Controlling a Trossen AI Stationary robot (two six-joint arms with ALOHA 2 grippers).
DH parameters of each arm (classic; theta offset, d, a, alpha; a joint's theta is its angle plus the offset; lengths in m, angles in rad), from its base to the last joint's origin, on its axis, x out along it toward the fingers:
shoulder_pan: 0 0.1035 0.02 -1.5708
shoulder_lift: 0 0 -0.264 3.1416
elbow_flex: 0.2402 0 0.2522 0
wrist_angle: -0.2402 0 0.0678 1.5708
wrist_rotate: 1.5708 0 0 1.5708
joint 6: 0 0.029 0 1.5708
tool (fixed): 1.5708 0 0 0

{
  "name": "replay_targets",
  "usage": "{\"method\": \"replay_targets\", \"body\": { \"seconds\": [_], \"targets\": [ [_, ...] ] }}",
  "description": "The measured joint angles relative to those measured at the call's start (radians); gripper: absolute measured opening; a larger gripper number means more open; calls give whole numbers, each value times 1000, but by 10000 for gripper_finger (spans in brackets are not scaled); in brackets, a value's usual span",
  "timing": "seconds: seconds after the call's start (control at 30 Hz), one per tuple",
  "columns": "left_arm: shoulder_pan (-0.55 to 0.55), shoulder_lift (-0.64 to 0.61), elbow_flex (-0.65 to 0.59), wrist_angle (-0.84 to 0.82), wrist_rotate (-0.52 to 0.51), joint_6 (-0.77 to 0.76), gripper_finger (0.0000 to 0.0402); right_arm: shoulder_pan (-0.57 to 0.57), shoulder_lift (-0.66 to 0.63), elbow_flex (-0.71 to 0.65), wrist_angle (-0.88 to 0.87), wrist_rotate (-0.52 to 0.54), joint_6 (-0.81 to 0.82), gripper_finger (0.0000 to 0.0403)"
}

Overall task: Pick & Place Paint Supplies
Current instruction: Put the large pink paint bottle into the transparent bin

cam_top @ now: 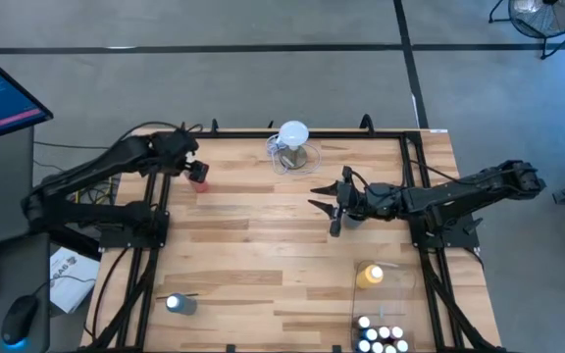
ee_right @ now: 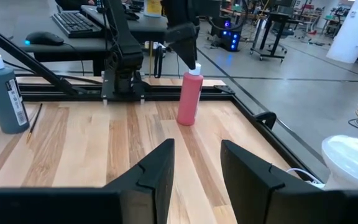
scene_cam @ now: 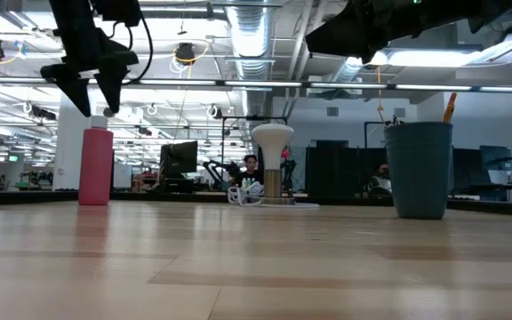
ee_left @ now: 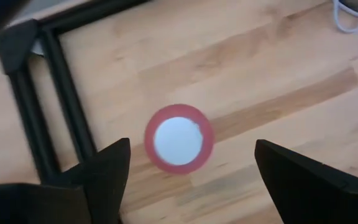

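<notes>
Wooden counter [scene_cam: 256,267] planks fill the foreground of the low view; on them stands the pink-red squeeze bottle [scene_cam: 96,165], upright on its base near the counter's far left corner. Left gripper [cam_top: 196,167] hangs directly above this bottle, jaws spread wide and touching nothing; in the left wrist view the bottle's white cap [ee_left: 178,138] lies centred between the two dark fingers [ee_left: 107,168], clear of both. Right gripper [cam_top: 330,204] is poised over the counter's middle, jaws narrowly parted with only a slim gap and nothing between them, aimed toward the pink-red bottle well apart from it. Blue squeeze bottle [cam_top: 179,304] stands at the near left, a thin paintbrush [ee_right: 35,121] beside it. Yellow squeeze bottle [cam_top: 369,276] and small white-capped paint bottles [cam_top: 381,338] sit at the near right.
</notes>
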Motion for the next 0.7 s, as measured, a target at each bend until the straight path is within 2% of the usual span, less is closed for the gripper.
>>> {"method": "replay_targets", "body": {
  "seconds": [0.43,0.57,0.7],
  "targets": [
    [112,60,-4,18,123,57,313,0,0,0,-3,0,0,123],
    [143,60,-58,19,170,72,314,0,0,0,-3,0,0,123],
    [162,60,-122,62,168,103,314,0,0,0,-3,0,0,123]
  ]
}}
